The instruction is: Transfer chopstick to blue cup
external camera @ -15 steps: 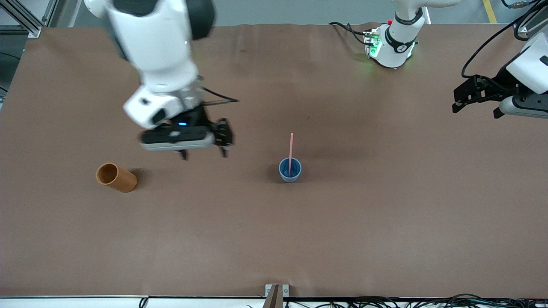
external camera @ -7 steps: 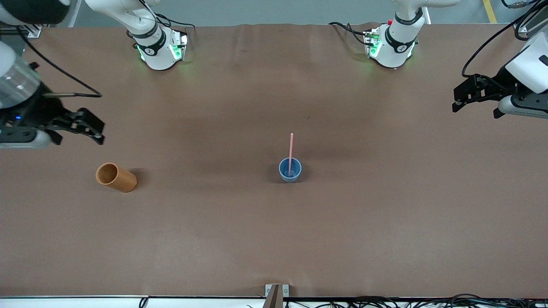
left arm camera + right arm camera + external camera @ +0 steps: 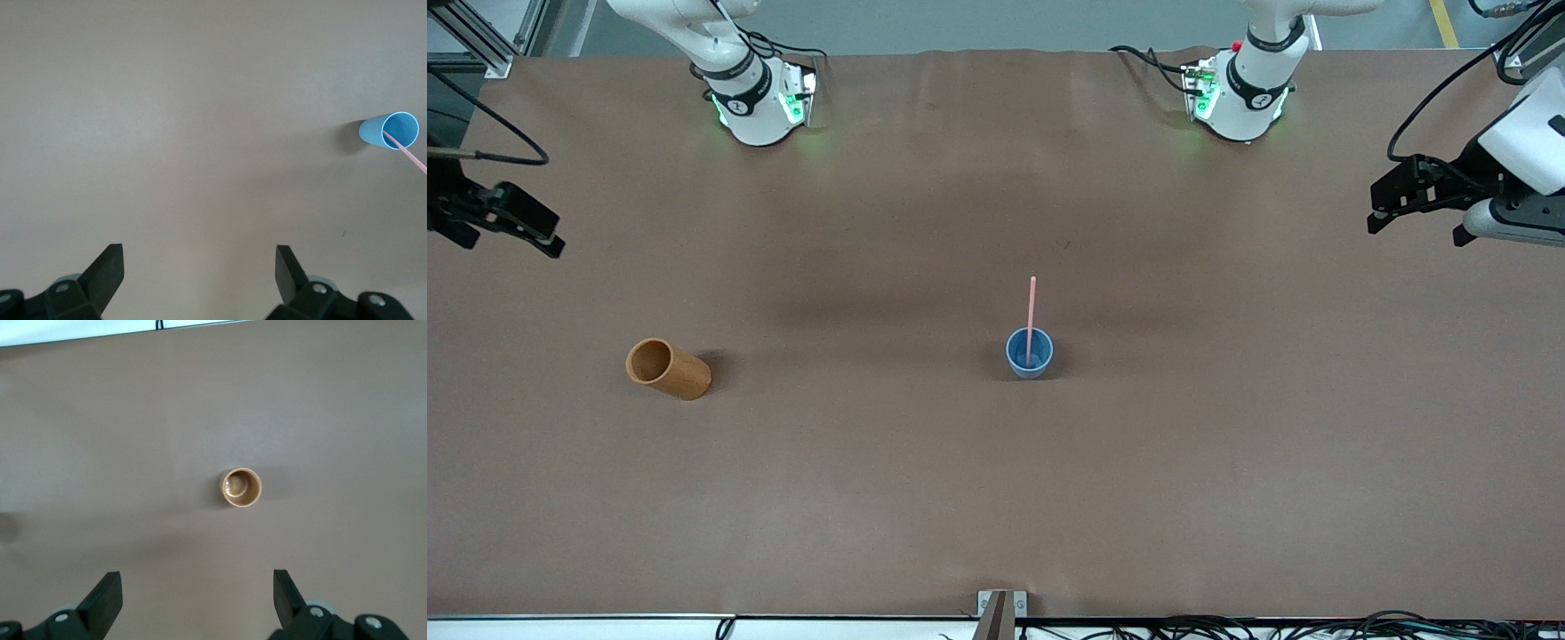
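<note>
The blue cup [image 3: 1030,354] stands upright in the middle of the table. The pale-pink chopstick [image 3: 1032,307] stands in it, leaning on the rim with its upper half sticking out. Both also show in the left wrist view, the cup [image 3: 389,130] and the chopstick [image 3: 408,151]. My right gripper [image 3: 511,245] is open and empty, in the air over the table's edge at the right arm's end; the right wrist view shows it [image 3: 197,577] open. My left gripper [image 3: 1416,233] is open and empty over the left arm's end, also seen in its wrist view [image 3: 200,251].
An orange-brown cylindrical cup [image 3: 668,368] stands toward the right arm's end, a little nearer the front camera than the blue cup; it shows empty from above in the right wrist view [image 3: 241,487]. The brown table [image 3: 996,498] has cables along its front edge.
My right arm has swung away from the table's middle to the right arm's end, gripper open and empty. The chopstick, both cups and the left arm have not moved.
</note>
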Controlling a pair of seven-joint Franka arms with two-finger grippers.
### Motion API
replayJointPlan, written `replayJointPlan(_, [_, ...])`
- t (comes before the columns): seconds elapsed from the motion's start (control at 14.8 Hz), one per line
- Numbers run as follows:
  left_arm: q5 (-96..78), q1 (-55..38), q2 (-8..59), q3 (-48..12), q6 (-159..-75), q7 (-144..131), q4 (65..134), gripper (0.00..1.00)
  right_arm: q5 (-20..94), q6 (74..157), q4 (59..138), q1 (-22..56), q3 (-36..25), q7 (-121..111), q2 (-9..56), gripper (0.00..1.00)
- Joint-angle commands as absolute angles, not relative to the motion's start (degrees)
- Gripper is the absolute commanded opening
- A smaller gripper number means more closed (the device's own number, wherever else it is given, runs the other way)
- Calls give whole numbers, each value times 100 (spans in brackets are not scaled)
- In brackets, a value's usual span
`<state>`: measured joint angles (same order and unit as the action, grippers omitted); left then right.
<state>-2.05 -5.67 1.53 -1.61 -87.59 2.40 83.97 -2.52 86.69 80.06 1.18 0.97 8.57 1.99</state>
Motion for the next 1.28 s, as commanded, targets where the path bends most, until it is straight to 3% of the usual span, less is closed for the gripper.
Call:
replayJointPlan(0.0, [-255, -527, 229, -167, -8657, 343, 8209, 100, -184, 8596, 8016, -70, 185, 397, 88, 100])
replayJointPlan(0.34, [-246, -527, 237, -167, -8649, 299, 8183, 100, -202, 8236, 7612, -176, 184, 220, 184, 100])
replayJointPlan(0.54, [-237, -527, 237, -149, -8648, 343, 8165, 100, -167, 7850, 7822, -141, 185, 79, 62, 100])
replayJointPlan(1.21, [-220, -527, 237, -149, -8648, 352, 8174, 100, -141, 7796, 7725, -149, 220, 27, 53, 100])
